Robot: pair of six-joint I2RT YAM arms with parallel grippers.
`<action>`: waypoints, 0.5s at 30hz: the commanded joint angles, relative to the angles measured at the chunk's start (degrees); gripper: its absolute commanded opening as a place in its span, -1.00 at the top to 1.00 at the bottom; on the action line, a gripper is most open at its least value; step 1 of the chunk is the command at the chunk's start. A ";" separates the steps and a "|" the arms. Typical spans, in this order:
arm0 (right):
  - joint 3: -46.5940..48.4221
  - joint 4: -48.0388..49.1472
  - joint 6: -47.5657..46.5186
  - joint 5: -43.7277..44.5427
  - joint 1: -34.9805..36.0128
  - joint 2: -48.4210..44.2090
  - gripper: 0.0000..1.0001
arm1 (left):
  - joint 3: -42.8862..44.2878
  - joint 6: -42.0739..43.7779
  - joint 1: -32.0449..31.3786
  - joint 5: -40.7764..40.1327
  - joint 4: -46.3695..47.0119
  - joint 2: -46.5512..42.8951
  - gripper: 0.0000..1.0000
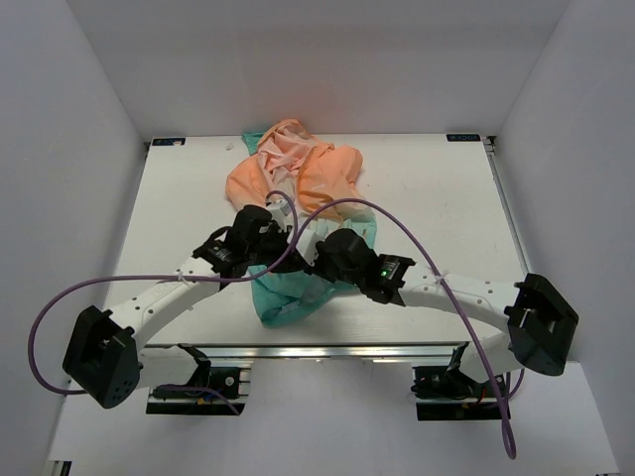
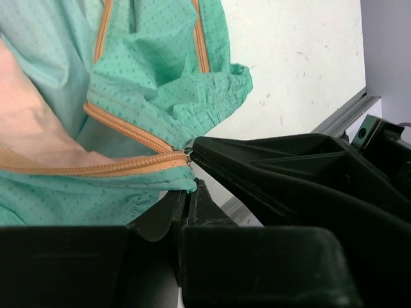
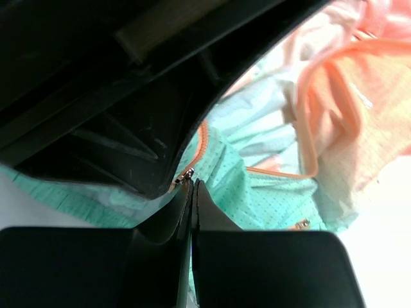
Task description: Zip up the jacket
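The jacket (image 1: pixel 298 174) lies crumpled mid-table, peach half far, teal half (image 1: pixel 288 297) near. Both grippers meet over the teal part. My left gripper (image 1: pixel 281 243) is shut on the teal hem (image 2: pixel 115 199) just below the orange zipper (image 2: pixel 96 168); its tips (image 2: pixel 187 186) pinch the fabric edge. My right gripper (image 1: pixel 308 260) comes in from the right, its fingers pressed together (image 3: pixel 193 182) on the small silver zipper pull (image 3: pixel 186 173) at the zipper's lower end. In the left wrist view the right gripper (image 2: pixel 196 149) touches that zipper end. Above it the two zipper sides spread apart (image 2: pixel 148 38).
The white table (image 1: pixel 437 198) is boxed in by white walls on three sides. A metal rail (image 1: pixel 327 352) runs along the near edge. Purple cables (image 1: pixel 397 223) loop over both arms. A second small metal fitting (image 3: pixel 298 224) sits on the teal fabric.
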 commanded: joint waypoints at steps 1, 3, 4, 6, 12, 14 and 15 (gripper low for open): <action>3.41 2.92 -5.81 2.38 -3.38 -2.26 1.00 | -1.72 -0.43 -2.27 8.00 -12.15 -2.16 1.00; 2.45 -1.41 -7.83 -10.14 -3.38 -4.01 1.00 | -1.36 -0.51 -2.27 7.47 -11.63 -2.16 1.00; 2.27 -5.69 -7.40 -12.92 -3.38 -4.37 1.00 | -0.66 -0.52 -2.27 7.38 -11.62 -2.16 1.00; 2.88 -9.15 -5.30 -18.38 -3.38 -4.55 1.00 | 0.22 -0.34 -2.18 6.33 -12.32 -2.16 1.00; 0.87 -10.75 -0.46 -16.99 -3.38 -3.93 1.00 | 2.77 1.06 -2.27 6.42 -13.29 -3.04 1.00; 0.69 -9.79 1.21 -17.25 -3.38 -3.67 1.00 | 3.30 1.33 -2.18 6.33 -13.90 -3.04 1.00; 0.60 -9.26 1.65 -17.34 -3.38 -3.49 1.00 | 3.30 1.33 -2.27 6.50 -13.91 -3.04 1.00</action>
